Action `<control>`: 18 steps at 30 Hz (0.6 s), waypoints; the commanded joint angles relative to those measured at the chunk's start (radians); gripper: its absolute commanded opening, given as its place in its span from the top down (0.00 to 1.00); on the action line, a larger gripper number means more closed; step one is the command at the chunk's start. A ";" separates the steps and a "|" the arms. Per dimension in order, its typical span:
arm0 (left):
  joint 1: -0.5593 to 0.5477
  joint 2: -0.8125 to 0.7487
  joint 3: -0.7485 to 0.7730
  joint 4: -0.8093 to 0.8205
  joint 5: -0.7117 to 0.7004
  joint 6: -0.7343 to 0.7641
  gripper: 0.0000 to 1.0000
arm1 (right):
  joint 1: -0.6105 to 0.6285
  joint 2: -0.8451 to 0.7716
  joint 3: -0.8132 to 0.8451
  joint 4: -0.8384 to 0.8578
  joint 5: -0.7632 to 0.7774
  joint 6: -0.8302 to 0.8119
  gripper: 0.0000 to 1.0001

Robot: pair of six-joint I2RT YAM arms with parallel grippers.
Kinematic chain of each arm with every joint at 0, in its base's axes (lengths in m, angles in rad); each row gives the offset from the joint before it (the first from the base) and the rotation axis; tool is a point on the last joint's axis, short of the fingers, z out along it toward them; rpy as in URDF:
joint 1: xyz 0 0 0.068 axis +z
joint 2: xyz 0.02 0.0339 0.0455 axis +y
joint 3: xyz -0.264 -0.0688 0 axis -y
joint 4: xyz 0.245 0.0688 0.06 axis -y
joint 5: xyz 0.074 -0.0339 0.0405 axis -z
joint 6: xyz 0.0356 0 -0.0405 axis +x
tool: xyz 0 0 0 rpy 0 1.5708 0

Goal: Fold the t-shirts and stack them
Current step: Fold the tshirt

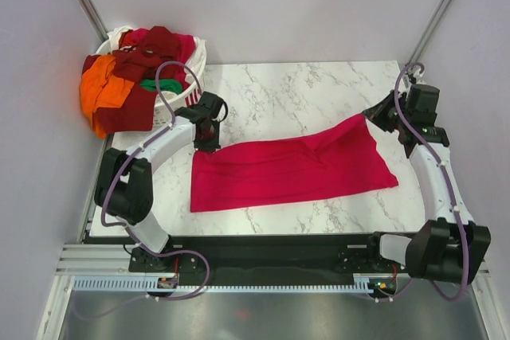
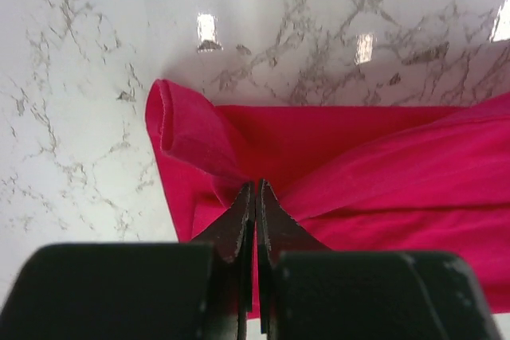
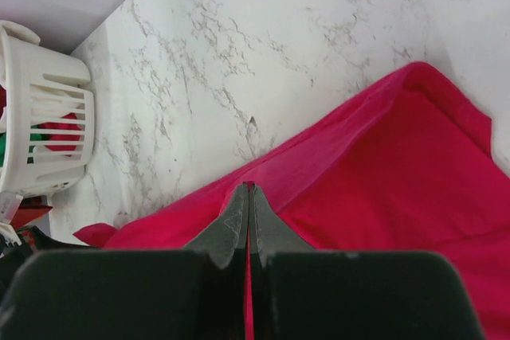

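My left gripper (image 2: 255,190) and right gripper (image 3: 249,190) both pinched closed on pink shirt (image 1: 295,169), cloth just ahead of each.

The spread shirt (image 1: 291,163) is plain bright crimson-pink. The table (image 1: 303,93) is white marble with grey veins. The slotted basket (image 1: 198,57) is white, heaped with a maroon shirt (image 1: 139,109), an orange shirt (image 1: 100,89) and a green shirt (image 1: 162,85).

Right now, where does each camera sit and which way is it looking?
Top external: above, behind the bases, looking down on the white marble table; left arm, right arm show.
Left wrist: mounted there, looks down past the shut left jaws at the crimson-pink cloth t-shirt.
Right wrist: mounted there, looks past the shut right jaws toward the white slotted plastic basket.
Shared: all three show the t-shirt.
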 commanded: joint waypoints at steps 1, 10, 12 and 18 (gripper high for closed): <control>-0.017 -0.077 -0.049 -0.003 -0.035 -0.041 0.98 | -0.005 -0.109 -0.066 -0.043 0.070 0.011 1.00; -0.067 -0.165 -0.136 -0.004 -0.063 -0.090 0.98 | -0.010 -0.358 -0.213 -0.210 0.242 0.051 1.00; -0.083 -0.186 -0.147 -0.006 -0.069 -0.102 0.97 | -0.014 -0.384 -0.242 -0.243 0.273 0.060 1.00; -0.123 -0.232 -0.219 -0.013 -0.089 -0.161 0.64 | -0.040 -0.385 -0.388 -0.270 0.365 0.115 1.00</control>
